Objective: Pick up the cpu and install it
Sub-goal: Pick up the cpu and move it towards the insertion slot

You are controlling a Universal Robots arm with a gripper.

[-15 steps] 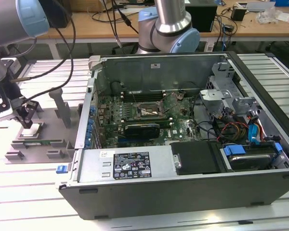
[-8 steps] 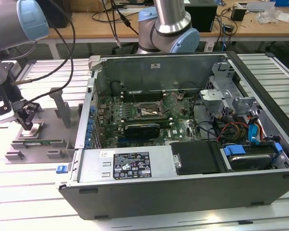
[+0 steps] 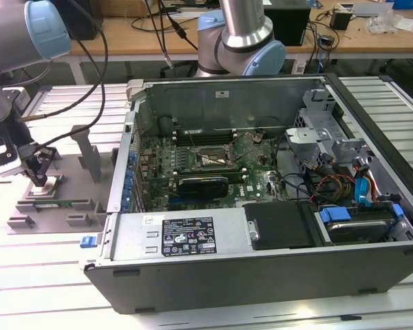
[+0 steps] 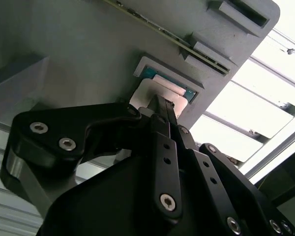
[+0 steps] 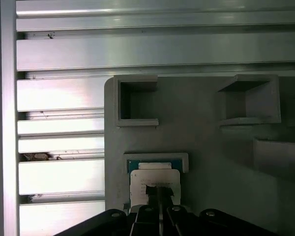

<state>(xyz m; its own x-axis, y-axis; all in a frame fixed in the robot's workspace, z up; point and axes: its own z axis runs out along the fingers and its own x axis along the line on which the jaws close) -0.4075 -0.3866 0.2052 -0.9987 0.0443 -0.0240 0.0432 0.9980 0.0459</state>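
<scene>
The cpu (image 3: 47,184) lies flat in a shallow square recess of a grey holder plate (image 3: 63,172) on the slatted metal bench (image 3: 41,275), towards the exterior view's left and well apart from the open computer case (image 3: 261,275). The gripper (image 3: 39,177) hangs directly over it. In both wrist views the jaws are closed, their tips drawn together with only a thin seam between them, and they point at the cpu's (image 5: 155,177) pale metal top, near its middle and not around its edges. A thin green rim shows along one side of the chip (image 4: 163,86) inside the recess.

Whether the tips touch the metal top or stand just above it cannot be told: the gripper's (image 4: 159,101) own black body covers the near part of the chip, and in the first wrist view the gripper (image 5: 160,192) hides the nearest edge. In the exterior view the cpu is small and partly behind the jaws.

Just beside the recess, a long narrow green stick (image 3: 63,203) lies on the same plate. Inside the case, the socket (image 3: 210,159) sits on the motherboard, partly crossed by cables.
</scene>
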